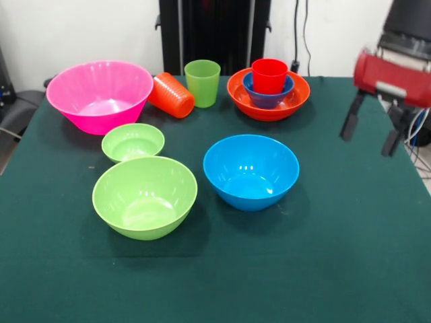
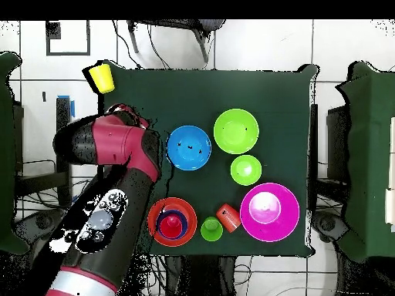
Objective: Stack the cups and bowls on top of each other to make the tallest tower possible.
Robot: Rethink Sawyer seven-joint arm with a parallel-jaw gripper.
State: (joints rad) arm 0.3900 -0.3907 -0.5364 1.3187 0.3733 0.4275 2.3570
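The wide orange bowl (image 1: 237, 96) stands at the table's far side with the small dark blue bowl (image 1: 268, 99) in it and the red cup (image 1: 269, 74) upright inside that. The light green cup (image 1: 202, 82) stands upright beside it. The orange cup (image 1: 171, 95) lies on its side against the pink bowl (image 1: 100, 94). The small green bowl (image 1: 133, 141), large green bowl (image 1: 145, 196) and large blue bowl (image 1: 251, 171) sit apart, mid-table. My gripper (image 1: 370, 132) hangs open and empty above the table's right edge. The yellow cup (image 2: 101, 76) shows only in the overhead view, past a table corner.
The table has a dark green cloth (image 1: 323, 256). My arm (image 2: 116, 146) reaches over the table's side in the overhead view, next to the blue bowl (image 2: 189, 146). The robot's black pedestal (image 1: 214, 30) stands behind the table.
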